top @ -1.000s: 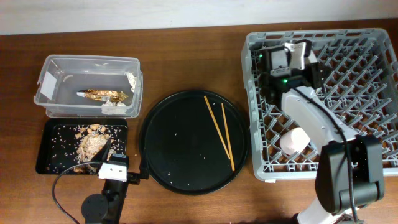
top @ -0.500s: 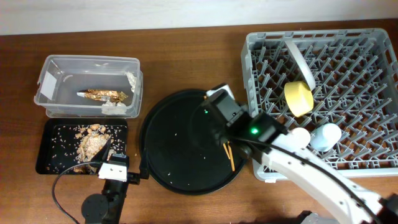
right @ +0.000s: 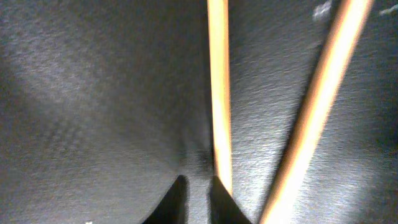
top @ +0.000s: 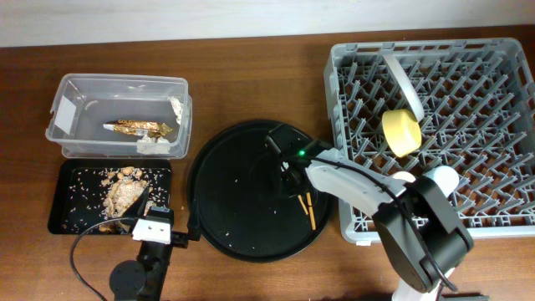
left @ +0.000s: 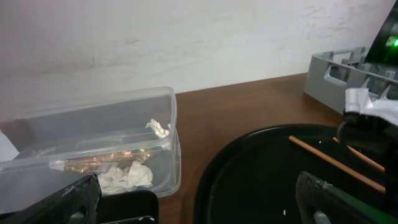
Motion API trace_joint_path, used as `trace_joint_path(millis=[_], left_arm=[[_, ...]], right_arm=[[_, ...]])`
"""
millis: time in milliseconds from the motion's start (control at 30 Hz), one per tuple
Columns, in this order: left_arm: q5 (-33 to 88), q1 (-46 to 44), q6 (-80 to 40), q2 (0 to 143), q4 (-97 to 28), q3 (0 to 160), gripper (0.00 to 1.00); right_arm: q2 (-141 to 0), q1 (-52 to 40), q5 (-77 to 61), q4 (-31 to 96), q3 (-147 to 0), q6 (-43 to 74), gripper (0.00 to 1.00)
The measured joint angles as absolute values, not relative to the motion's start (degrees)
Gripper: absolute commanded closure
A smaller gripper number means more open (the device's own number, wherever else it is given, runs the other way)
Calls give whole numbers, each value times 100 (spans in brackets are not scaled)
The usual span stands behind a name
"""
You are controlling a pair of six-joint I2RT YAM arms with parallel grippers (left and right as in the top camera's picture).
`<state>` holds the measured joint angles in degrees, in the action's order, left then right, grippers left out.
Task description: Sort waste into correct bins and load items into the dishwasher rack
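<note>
Right gripper (right: 198, 202) has moved from dishwasher rack (top: 333, 109) to chopsticks (top: 308, 211).
Whether it grips one: cannot tell.

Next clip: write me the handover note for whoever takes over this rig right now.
Left gripper: open, empty, by the black rectangular tray.
Right gripper: low over the chopsticks on the round black tray; grip unclear.
Done: foil wrapper and paper bits in the clear tub; food scraps in the black rectangular tray; plate, yellow bowl, pink cup, blue cup in the rack.
To do: chopsticks into the rack.
</note>
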<state>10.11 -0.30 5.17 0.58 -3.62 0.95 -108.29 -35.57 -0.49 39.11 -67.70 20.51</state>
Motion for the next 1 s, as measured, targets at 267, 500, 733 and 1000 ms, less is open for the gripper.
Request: trace_joint_path(millis=[267,500,733,1000], left_arm=[[1013,-30,517,58,-362,95,1],[1013,-30,517,58,-362,95,1],[1013,-30,519,60,-360,95,1],[1011,-30,517,58,-362,95,1]], right_arm=[[-10274,-3634,-399,4576,-6783,2058,96],[-7988,-2829,-91,4834,-7148,2003,64],[-9574,-3367,-75,4606,-6965,1761,53],[-11076,-3343,-235,3824,-6943,1835,95]])
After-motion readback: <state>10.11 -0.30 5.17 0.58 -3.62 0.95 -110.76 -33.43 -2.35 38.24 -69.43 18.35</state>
